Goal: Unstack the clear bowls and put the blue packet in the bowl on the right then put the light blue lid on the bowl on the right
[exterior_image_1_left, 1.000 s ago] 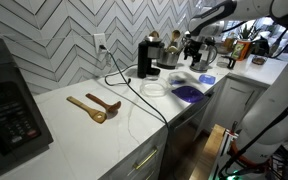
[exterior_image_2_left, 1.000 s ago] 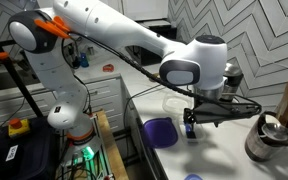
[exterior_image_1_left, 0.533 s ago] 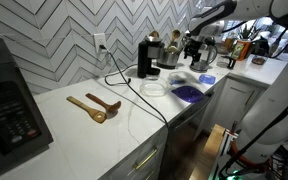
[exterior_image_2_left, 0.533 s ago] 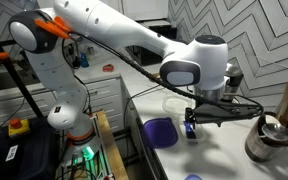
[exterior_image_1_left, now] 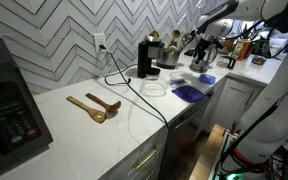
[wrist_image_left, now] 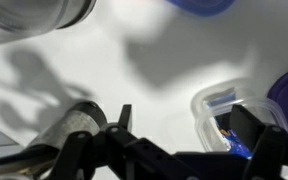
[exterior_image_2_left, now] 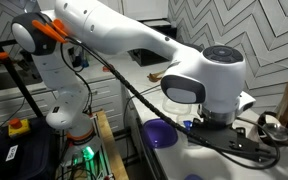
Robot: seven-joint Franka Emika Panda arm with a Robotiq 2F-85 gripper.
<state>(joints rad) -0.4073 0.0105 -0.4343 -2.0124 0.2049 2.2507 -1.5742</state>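
In the wrist view one clear bowl (wrist_image_left: 212, 103) stands on the white counter with the blue packet (wrist_image_left: 236, 138) lying inside it. My gripper (wrist_image_left: 189, 125) is open above it. One dark finger is left of the bowl and the other is over the bowl's right part, by the packet. In an exterior view my gripper (exterior_image_1_left: 202, 57) hangs over the far end of the counter. A second clear bowl (exterior_image_1_left: 154, 88) stands apart, nearer the middle. A small pale blue patch, probably the light blue lid (exterior_image_1_left: 206, 79), lies below the gripper.
A dark blue-purple flat thing (exterior_image_1_left: 187, 93) (exterior_image_2_left: 159, 133) lies beside the bowls. A black cable (exterior_image_1_left: 134, 95) runs across the counter. Two wooden spoons (exterior_image_1_left: 92, 106) lie mid-counter. Metal pots and a black appliance (exterior_image_1_left: 156, 52) stand at the back wall; a metal pot (wrist_image_left: 44, 12) shows close by.
The arm has swung further along the counter, and its wrist has turned. The blue thing still lies in the bowl.
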